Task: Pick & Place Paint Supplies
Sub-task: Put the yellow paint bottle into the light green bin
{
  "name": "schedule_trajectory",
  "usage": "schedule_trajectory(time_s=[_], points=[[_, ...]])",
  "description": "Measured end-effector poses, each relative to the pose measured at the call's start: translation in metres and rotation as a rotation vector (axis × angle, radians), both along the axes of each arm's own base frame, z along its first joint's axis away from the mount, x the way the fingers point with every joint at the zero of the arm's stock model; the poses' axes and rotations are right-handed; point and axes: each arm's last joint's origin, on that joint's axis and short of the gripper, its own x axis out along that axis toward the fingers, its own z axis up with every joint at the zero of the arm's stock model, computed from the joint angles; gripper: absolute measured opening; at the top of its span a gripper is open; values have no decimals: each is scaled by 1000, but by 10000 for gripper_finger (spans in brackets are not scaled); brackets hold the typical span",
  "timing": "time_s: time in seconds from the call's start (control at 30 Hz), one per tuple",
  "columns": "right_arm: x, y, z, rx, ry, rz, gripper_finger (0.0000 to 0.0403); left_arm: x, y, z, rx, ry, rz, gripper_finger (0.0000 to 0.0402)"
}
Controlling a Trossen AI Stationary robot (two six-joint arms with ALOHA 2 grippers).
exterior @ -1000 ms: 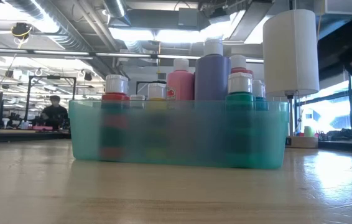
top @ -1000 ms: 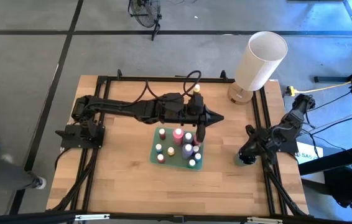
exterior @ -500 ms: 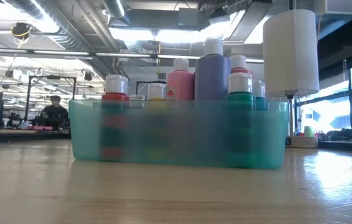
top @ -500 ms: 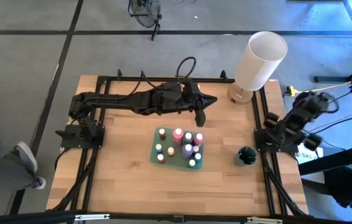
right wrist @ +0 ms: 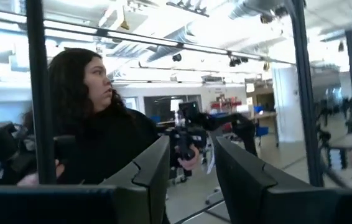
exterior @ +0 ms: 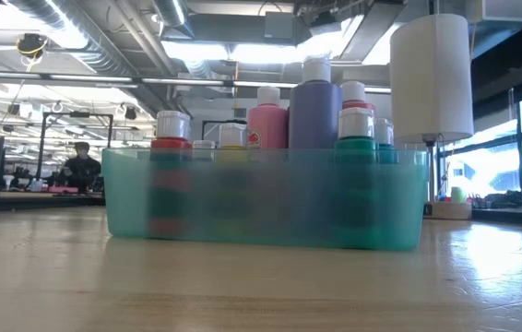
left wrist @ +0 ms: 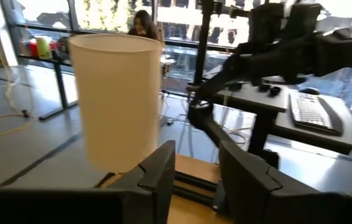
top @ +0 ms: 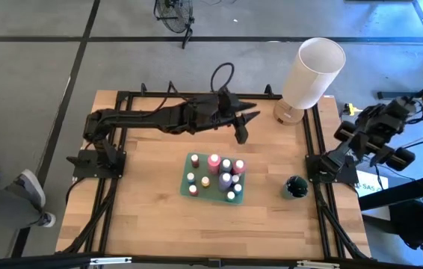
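At the middle of the bench (top: 144,217), the paint bottles (top: 220,176) stand upright together inside a teal tray (top: 188,187); the low view shows a tall purple bottle (exterior: 314,103) beside a pink one (exterior: 267,117). Near the tray, toward the right arm, sits a small dark cup (top: 295,186). Behind the tray, the left gripper (top: 242,132) hangs above the bench, its fingers parted and empty. Off the bench edge, the right gripper (top: 391,127) is raised, also parted and empty. A white cylinder (top: 312,72) stands at the far corner.
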Motion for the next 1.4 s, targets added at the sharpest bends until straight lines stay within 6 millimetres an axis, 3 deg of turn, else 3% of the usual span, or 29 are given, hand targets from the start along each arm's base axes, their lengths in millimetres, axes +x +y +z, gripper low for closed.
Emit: schedule_trajectory(time_s=[0.17,0.37,0.6,0.73,0.97,1.4], points=[[-4,-4,20,-54,-90,-51,131,-2,25,0,5,2,49,155],[-8,-11,45,-67,-76,-106,131,-10,68,0,-2,2,58,191],[2,-3,54,-139,-36,-171,131,-23,118,-11,47,122,103,203],[7,-1,60,-158,9,-260,131,-27,142,-26,97,240,140,197],[7,-6,72,-144,61,-347,131,-35,182,-63,-63,393,141,189],[8,-8,73,-141,76,-415,131,0,206,-129,85,519,-89,191]])
